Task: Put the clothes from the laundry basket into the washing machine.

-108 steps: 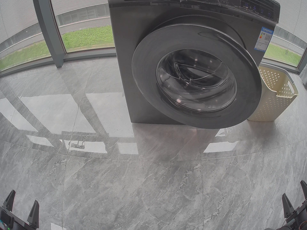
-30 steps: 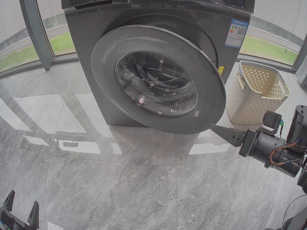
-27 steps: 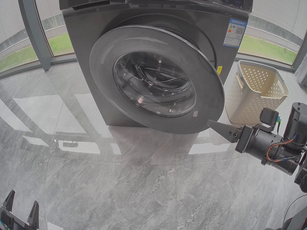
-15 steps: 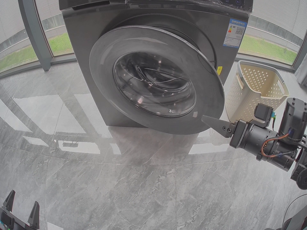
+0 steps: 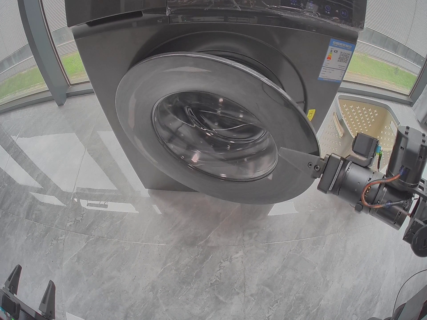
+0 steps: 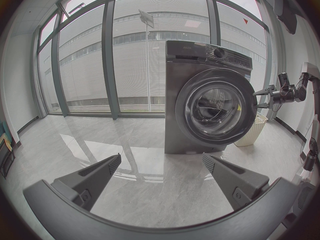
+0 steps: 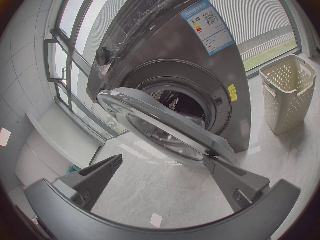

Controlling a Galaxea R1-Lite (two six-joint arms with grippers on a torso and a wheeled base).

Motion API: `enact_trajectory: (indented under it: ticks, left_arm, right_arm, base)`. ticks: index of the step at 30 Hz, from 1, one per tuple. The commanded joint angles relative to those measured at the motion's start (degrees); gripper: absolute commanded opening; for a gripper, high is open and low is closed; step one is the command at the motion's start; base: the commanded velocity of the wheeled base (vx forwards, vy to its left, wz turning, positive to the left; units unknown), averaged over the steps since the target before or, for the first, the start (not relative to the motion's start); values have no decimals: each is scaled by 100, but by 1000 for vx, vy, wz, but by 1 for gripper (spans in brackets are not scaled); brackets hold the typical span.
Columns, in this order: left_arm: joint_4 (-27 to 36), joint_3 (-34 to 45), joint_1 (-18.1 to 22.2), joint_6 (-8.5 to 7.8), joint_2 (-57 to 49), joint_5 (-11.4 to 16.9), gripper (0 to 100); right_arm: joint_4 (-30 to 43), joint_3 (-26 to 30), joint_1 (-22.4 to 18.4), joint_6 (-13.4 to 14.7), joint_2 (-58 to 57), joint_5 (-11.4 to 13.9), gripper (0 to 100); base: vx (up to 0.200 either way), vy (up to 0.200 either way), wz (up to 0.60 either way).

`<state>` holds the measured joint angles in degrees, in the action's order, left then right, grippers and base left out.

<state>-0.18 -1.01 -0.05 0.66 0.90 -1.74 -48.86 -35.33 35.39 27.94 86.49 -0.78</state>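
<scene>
Step in hand, as judged: pushing the washer door shut. Across the upper middle of the head view, one dark grey front-loading washing machine (image 5: 209, 45), with one round glass-windowed door (image 5: 213, 134) standing partly out, free rim toward the right of the frame. Right of centre, one right gripper (image 7: 160, 160), fingers spread wide and holding nothing, one finger touching or just beside that free rim; which of the two, not to be told. At the right edge, one cream perforated plastic laundry basket (image 5: 378, 121), upright on the grey marble-look floor (image 5: 178, 254), just beside the machine and behind the right arm; no garment made out against the inner wall on show, bottom hidden. Inside the drum (image 7: 180, 104), something dark, too unclear to call cloth. Low in the bottom left corner, one left gripper (image 5: 29, 287), well apart from everything, fingers likewise wide and empty. Next move, probably: press on by the rim and push the door fully shut along its arc without slipping off the smooth edge. Tally: one machine, one door, one basket, two grippers.
</scene>
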Motion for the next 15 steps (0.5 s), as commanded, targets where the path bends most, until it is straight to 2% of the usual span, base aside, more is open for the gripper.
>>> enact_trajectory:
  ticks: [1,6,15]
  left_arm:
    - [1,101,5,13,-73,-1,100]
    - [1,101,-4,4,-81,-1,100]
    - [1,101,-4,13,-81,-1,100]
  right_arm:
    - [-18,-97,-146,-26,43,-19,100]
    - [-18,-203,-392,-26,43,-10,100]
    - [-10,35,-313,-26,17,-19,100]
  base:
    - [0,0,0]
    - [0,0,0]
    - [0,0,0]
